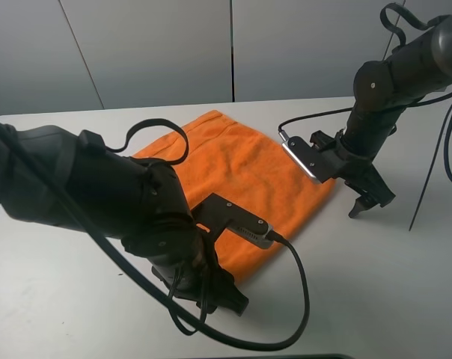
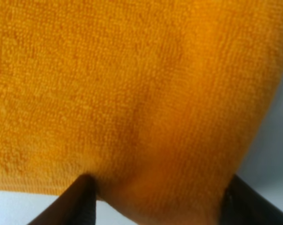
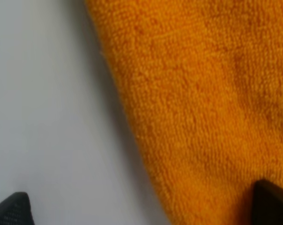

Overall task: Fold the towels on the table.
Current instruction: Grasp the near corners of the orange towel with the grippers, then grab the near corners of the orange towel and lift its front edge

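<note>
Grey wall panels back the white table, and the orange towel lies flat near its middle, one corner pointing to the far side. On the left, my left gripper sits low at the towel's near corner. Its wrist view shows the fingers spread apart with the hem bulging between them and nothing pinched yet. I judge it is placed there to catch that edge for the fold.

Further right, the right gripper hangs just beside the towel's right-hand corner. It is also spread, with one finger over bare table and the other over cloth, so the edge runs between them. Both arms straddle the ends of one side, which suits lifting it together and carrying it across. Whether either fingertip touches the cloth, I cannot tell. The grasp looks like the step in hand.
</note>
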Robot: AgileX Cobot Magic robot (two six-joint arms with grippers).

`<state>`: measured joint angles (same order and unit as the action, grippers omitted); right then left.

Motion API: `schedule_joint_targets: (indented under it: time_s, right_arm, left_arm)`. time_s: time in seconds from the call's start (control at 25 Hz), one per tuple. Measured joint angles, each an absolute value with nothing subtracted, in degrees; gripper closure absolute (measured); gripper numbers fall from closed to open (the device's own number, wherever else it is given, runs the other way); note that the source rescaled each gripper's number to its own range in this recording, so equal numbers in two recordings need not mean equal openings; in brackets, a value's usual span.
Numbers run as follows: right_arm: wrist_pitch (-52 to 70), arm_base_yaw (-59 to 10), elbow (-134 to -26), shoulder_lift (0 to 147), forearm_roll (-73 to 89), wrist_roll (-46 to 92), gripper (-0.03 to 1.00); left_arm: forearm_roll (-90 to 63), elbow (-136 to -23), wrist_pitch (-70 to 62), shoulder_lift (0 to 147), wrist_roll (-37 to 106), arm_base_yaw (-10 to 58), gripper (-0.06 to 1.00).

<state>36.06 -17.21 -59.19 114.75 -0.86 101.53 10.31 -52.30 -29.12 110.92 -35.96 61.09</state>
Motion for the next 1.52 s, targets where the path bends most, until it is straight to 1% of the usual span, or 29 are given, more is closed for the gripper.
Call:
schedule_joint_targets:
  time_s: [0.64, 0.68, 0.72, 0.76, 0.8, 0.84, 0.88, 0.92, 0.96, 1.0, 1.04, 1.36, 1.52]
  right_arm:
    - [37.4, -17.2, -60.1, 116.1, -0.9, 101.5, -0.02]
    - [37.6, -17.2, -60.1, 116.1, -0.9, 101.5, 0.03]
    - [38.0, -17.2, -60.1, 116.1, -1.0, 101.5, 0.1]
    - [38.1, -17.2, -60.1, 116.1, -1.0, 101.5, 0.22]
    - [37.9, -17.2, -60.1, 116.1, -1.0, 101.5, 0.37]
    - [37.4, -17.2, -60.1, 116.2, -1.0, 101.5, 0.53]
    - [36.7, -17.2, -60.1, 116.2, -0.8, 101.5, 0.67]
    - [35.7, -17.2, -60.1, 116.3, -0.7, 101.5, 0.82]
    - [35.1, -17.2, -60.1, 116.4, -0.6, 101.5, 0.92]
    - [34.7, -17.2, -60.2, 116.4, -0.6, 101.2, 0.95]
    - [34.6, -17.2, -60.2, 116.4, -0.6, 100.7, 0.96]
    - [34.5, -17.2, -60.2, 116.4, -0.6, 99.8, 0.96]
    - [34.5, -17.2, -60.2, 116.4, -0.6, 97.8, 0.96]
  left_arm:
    - [10.3, -52.3, -29.1, 111.6, -36.0, 61.1, 0.24]
    - [10.3, -52.3, -29.1, 111.6, -36.0, 61.1, 0.26]
    - [10.3, -52.3, -29.2, 111.6, -36.0, 61.1, 0.3]
    - [10.3, -52.3, -29.3, 111.6, -36.0, 61.1, 0.36]
    - [10.5, -52.3, -29.4, 111.6, -36.0, 61.1, 0.43]
    - [10.6, -52.3, -29.4, 111.6, -36.0, 61.1, 0.54]
    - [10.8, -52.3, -29.4, 111.6, -36.0, 61.1, 0.69]
    - [11.0, -52.3, -29.4, 111.6, -36.0, 61.1, 0.8]
    - [11.2, -52.3, -29.2, 111.6, -36.0, 61.1, 0.89]
    - [11.2, -52.3, -29.2, 111.6, -36.0, 61.1, 0.93]
    - [11.2, -52.3, -29.2, 111.6, -36.0, 61.1, 0.94]
    - [13.0, -52.4, -29.0, 111.6, -36.0, 61.1, 0.94]
    - [18.4, -52.4, -29.3, 111.6, -35.9, 61.1, 0.94]
